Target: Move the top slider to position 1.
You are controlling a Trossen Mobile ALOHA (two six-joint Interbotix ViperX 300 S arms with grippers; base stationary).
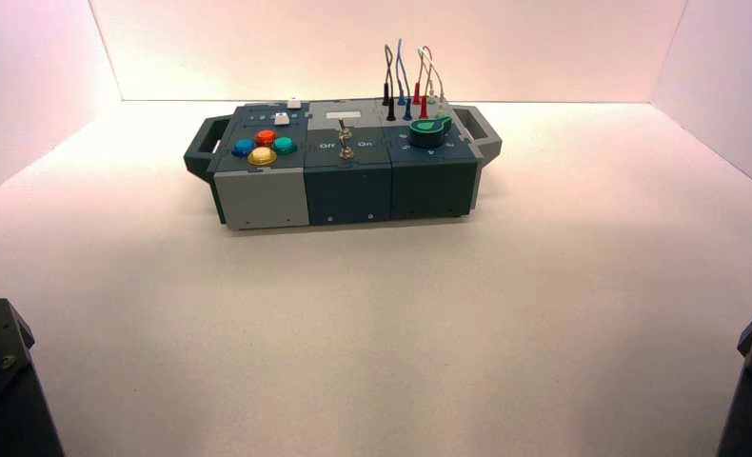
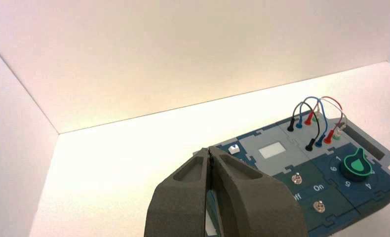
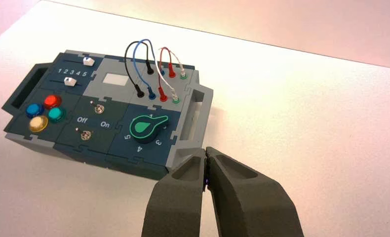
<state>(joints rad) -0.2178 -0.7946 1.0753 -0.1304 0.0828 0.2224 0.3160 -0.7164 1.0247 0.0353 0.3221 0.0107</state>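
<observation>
- My left claw [image 2: 209,149] is pressed together, its two tips meeting, with nothing pinched between them. It hangs short of the box, touching nothing.
- My left arm [image 1: 9,367] shows at the near left corner of the high view, well apart from the controls.
- My right claw [image 3: 206,149] is pressed together as well and empty, waiting on the near right side.
- Farther out, the top slider [image 3: 88,61], a small white block, sits on the box's far left panel, above the lower white slider [image 3: 70,82].
- It stands at the 5 end of the printed scale [image 3: 72,72], so it is not at 1.
- Done: nothing of the task, as far as I can see.
- Left, as I judge it: all of it. I must reach that knob, push it leftward along its track to 1, leave the lower slider alone, and draw clear.
</observation>
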